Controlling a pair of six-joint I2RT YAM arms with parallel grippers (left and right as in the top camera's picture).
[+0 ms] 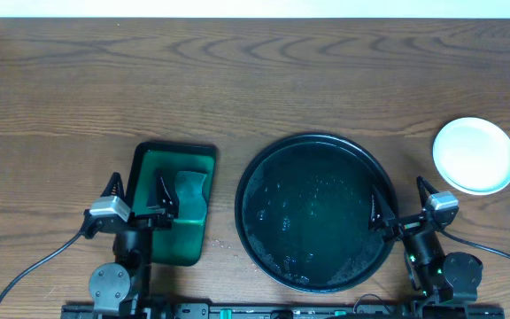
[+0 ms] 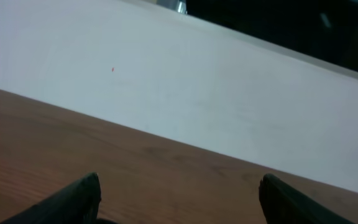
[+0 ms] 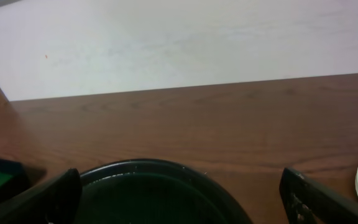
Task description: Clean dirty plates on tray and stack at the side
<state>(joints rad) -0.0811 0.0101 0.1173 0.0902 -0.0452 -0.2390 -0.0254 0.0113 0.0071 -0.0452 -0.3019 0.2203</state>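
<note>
Right gripper [image 1: 402,200] is spread wide open with nothing in it, hanging over the right-hand rim of the round black tray [image 1: 273,177]. Left gripper [image 1: 138,190] is the same deal: fingers apart, empty, parked over the near-left part of the green rectangular tray [image 1: 149,164]. The sponge [image 1: 192,197] lies just to its right in that same tray.

Thing is, I don't see a single plate on the black tray, only wet specks and smears on the bottom. The white plates [image 1: 475,155] sit on the wooden table [image 1: 104,80], further back than the right gripper and off to its right, near the black tray but not touching it. Can't tell from up top how many are in the pile. The right wrist view only catches a sliver of pale rim at its right edge.

So my read: the job looks pretty much finished, and the step in hand is just a last check and park. To do it well I'd keep both grippers open and high, avoid clipping the tray rim, and leave the plates alone so nothing gets nudged off-centre.
</note>
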